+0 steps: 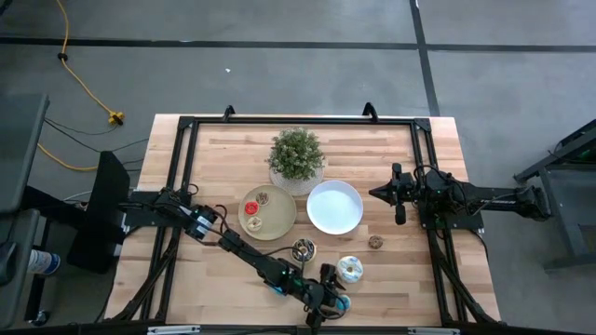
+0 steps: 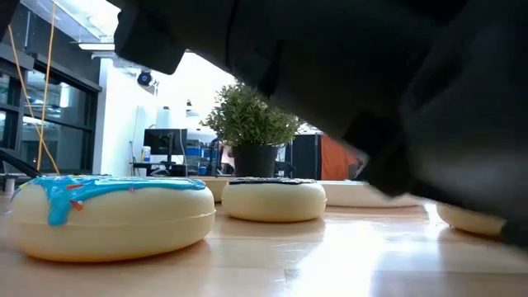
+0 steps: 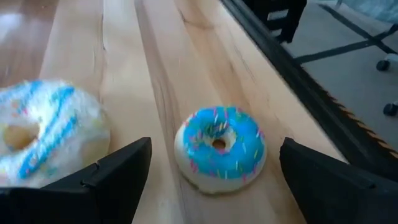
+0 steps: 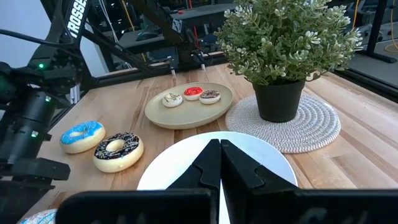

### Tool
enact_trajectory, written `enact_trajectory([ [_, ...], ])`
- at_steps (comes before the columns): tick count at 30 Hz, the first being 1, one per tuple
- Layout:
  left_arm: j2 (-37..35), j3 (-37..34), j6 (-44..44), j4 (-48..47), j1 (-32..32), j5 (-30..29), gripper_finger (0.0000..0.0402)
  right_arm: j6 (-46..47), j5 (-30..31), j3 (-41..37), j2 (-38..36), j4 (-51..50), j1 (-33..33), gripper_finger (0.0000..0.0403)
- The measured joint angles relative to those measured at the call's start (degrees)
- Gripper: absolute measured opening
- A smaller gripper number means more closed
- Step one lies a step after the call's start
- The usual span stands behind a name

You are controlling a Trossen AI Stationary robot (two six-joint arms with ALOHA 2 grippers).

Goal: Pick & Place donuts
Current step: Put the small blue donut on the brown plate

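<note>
Even bright light overhead; low view backlit by glaring window [image 2: 206, 78], dark arm [image 2: 371, 82] near lens blurred; left wrist view soft.

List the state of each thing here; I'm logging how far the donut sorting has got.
left tool: open, straddling the blue donut, not gripping
blue donut: lying flat, free
right tool: shut, empty, beside the white plate
white plate: empty
tan plate: holds three small donuts
chocolate donut: lying flat, off the plates
striped donut: lying flat, off the plates
</note>
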Motion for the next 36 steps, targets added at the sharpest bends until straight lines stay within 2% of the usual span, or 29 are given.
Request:
enact_trajectory([
  [8, 2.9, 3.8, -0.2, -0.4, 0.4, 0.9, 0.0344, 0.0, 0.0, 0.0, 0.0, 0.0, 0.0, 0.0],
  [17, 3.6, 4.8, -0.3, -1.7, 0.4, 1.6, 0.0341, 0.0, 0.0, 0.0, 0.0, 0.1, 0.0, 0.0],
  [28, 3.6, 4.9, -0.4, -2.9, 0.5, 3.1, 0.0268, 0.0, 0.0, 0.0, 0.0, 0.1, 0.0, 0.0],
  [36, 3.6, 4.8, -0.3, -3.0, 0.5, 3.1, 0.0252, 0.0, 0.0, 0.0, 0.0, 0.1, 0.0, 0.0],
])
